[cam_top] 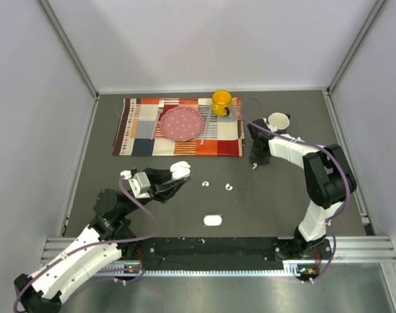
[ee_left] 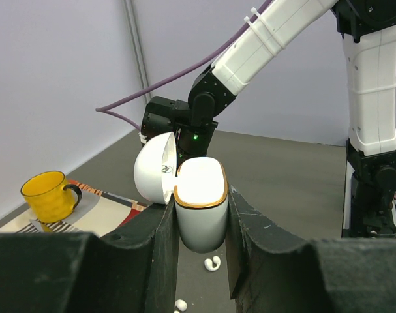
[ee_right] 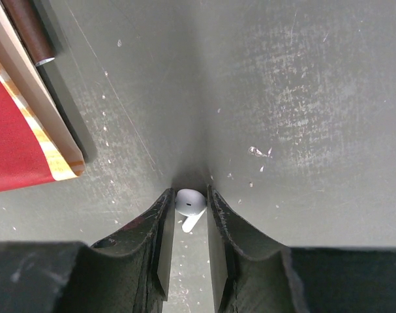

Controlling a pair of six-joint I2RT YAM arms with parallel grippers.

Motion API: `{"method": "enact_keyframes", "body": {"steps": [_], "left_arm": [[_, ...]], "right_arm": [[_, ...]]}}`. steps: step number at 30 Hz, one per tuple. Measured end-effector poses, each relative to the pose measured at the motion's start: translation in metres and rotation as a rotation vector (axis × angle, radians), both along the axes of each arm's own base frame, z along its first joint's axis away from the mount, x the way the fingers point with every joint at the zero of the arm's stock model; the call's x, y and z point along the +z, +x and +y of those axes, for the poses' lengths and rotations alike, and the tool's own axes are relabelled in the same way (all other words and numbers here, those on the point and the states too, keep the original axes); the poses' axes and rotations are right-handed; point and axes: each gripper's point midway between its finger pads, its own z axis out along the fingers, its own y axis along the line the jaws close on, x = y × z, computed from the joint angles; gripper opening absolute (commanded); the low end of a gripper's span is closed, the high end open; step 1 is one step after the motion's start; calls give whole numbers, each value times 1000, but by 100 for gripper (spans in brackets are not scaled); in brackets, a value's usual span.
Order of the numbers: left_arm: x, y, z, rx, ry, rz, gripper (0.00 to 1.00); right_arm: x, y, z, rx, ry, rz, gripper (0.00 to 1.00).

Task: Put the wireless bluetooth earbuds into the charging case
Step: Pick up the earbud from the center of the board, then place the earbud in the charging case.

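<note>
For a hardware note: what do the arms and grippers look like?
The left arm and right arm have white links between black joints, each trailing a purple cable. The left gripper and right gripper have two black fingers with rough inner faces. A green light shows at the right wrist.

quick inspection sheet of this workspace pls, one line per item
surface: dark table, scuffed and specked
job's things: open case held by left gripper; closed case near front edge; two loose earbuds mid-table; third earbud between the fingers of right gripper
clutter: placemat, pink plate, yellow mug, white cup
grippers: left shut on open case; right straddling third earbud, grip unclear
cables: purple cable looping along each arm
surroundings: pale walls, metal rail at front
</note>
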Motion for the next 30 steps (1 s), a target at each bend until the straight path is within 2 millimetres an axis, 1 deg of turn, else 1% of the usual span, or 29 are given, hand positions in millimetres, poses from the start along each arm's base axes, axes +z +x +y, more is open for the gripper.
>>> {"method": "enact_keyframes", "body": {"steps": [1,3,4,5,6,9,13,15,16,19,21,22,23,26,28,30], "left_arm": [[0,0,0,0,0,1,0],[0,0,0,0,0,0,0],[0,0,0,0,0,1,0],[0,0,0,0,0,1,0],[0,0,0,0,0,1,0],[0,0,0,0,0,0,0],[0,0,0,0,1,2,0],[-2,1,-1,0,4,5,0],[-2,1,-1,1,5,7,0],[-4,5,-1,12,7,19,0],[-5,8,-1,28,6,30,0],[-6,10,-1,35,4,36,0],[-6,13,-1,46,1,41,0],[-7,23,0,83,-13,70,0],[-9,30,1,111,-22,90,0],[-10,35,1,131,-34,104,0]], "right_arm": [[0,0,0,0,0,0,19],[0,0,0,3,-2,0,18],[0,0,0,5,-2,0,14],[0,0,0,7,-3,-1,13],[0,0,0,8,-3,-1,7],[1,1,2,20,-3,-6,0],[4,1,8,56,-12,-16,0],[12,1,14,86,-14,-45,0],[20,2,18,105,-12,-78,0],[59,0,30,163,9,-211,0],[100,-2,37,198,43,-343,0],[121,-5,43,224,66,-410,0],[139,-7,46,238,83,-466,0],[204,-16,53,282,130,-677,0],[232,-25,57,317,142,-773,0],[257,-36,63,356,144,-857,0]]}}
